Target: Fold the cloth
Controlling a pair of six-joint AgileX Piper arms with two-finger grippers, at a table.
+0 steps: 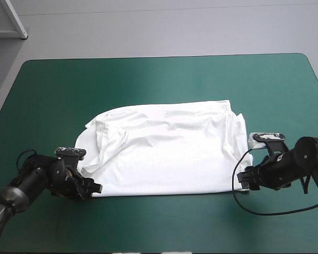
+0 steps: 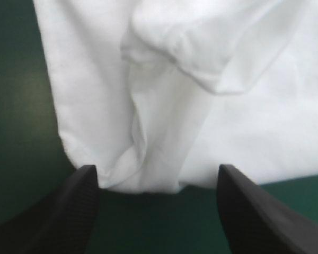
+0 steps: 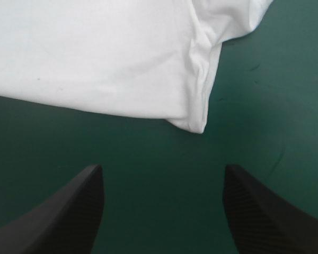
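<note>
High view: the T-shirt (image 1: 169, 151) lies flat on the table (image 1: 164, 79), the sides already folded in (my judgement). Left wrist view: the left hand (image 2: 156, 174) gapes wide, with a shirt corner at its tips. Right wrist view: the right hand (image 3: 161, 172) is wide too, the corner just ahead and ungrasped.

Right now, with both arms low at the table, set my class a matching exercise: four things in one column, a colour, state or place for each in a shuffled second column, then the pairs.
Things
1. T-shirt
2. left gripper
3. right gripper
4. table cover

States
A. open, a corner of the cloth ahead of it, bare cover between
B. teal-green
C. white, sides folded in
D. open, the cloth's edge reaching its fingertips

Pairs: 1-C, 2-D, 3-A, 4-B
</note>
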